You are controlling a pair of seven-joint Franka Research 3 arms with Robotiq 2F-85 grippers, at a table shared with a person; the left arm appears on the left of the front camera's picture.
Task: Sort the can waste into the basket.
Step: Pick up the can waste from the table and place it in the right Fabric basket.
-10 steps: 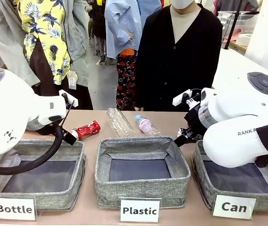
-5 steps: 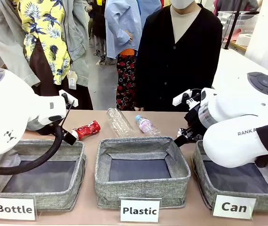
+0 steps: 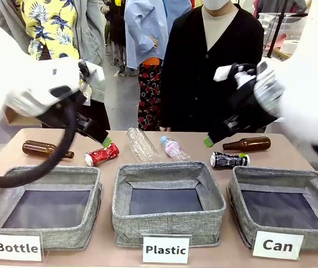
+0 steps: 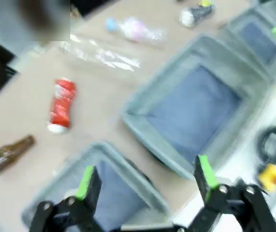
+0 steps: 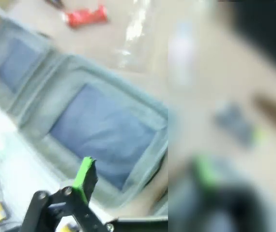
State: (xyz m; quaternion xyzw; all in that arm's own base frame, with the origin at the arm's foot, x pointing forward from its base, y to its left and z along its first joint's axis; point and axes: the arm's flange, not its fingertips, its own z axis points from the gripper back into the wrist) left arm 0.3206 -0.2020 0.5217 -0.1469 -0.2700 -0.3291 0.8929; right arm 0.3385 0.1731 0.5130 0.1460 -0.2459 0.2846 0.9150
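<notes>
The red crushed can (image 3: pixel 101 154) lies on the table behind the "Bottle" basket, and it also appears in the left wrist view (image 4: pixel 62 105) and in the right wrist view (image 5: pixel 86 16). The black crushed can (image 3: pixel 229 159) lies just behind the grey "Can" basket (image 3: pixel 276 173), far off in the left wrist view (image 4: pixel 196 13). My left gripper (image 3: pixel 105 140) hangs above the red can, open and empty (image 4: pixel 145 176). My right gripper (image 3: pixel 208 141) hovers above and left of the black can, open and empty (image 5: pixel 145 176). Both arms are motion-blurred.
Grey baskets labelled "Bottle" (image 3: pixel 42 174) and "Plastic" (image 3: pixel 167 170) stand left and centre. Two brown glass bottles (image 3: pixel 42 148) (image 3: pixel 248 144) and two clear plastic bottles (image 3: pixel 140 144) (image 3: pixel 174 148) lie along the back. People stand close behind the far table edge.
Both arms have swung upward, lifting the grippers off the table. This uncovers the black can and both brown bottles. Both grippers stay open.
</notes>
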